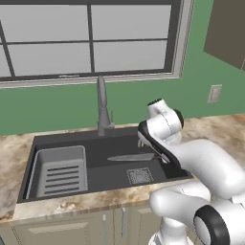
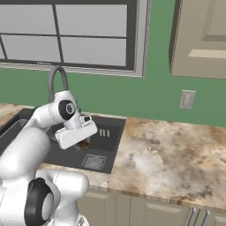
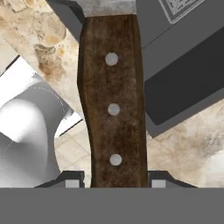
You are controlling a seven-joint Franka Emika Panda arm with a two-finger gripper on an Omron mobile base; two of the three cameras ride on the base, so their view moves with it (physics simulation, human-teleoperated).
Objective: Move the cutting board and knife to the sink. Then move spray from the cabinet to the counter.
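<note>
Two-finger hand (image 3: 114,183) clamped on dark brown riveted handle of silver-bladed knife (image 1: 131,157), held over dark grey sink basin (image 1: 103,148), not released. Cutting board unseen, status unknown. Spray step judged pending.

The marbled counter (image 2: 167,154) carries the dark sink (image 1: 110,174) — its rack (image 1: 60,172) seemingly inside.
</note>
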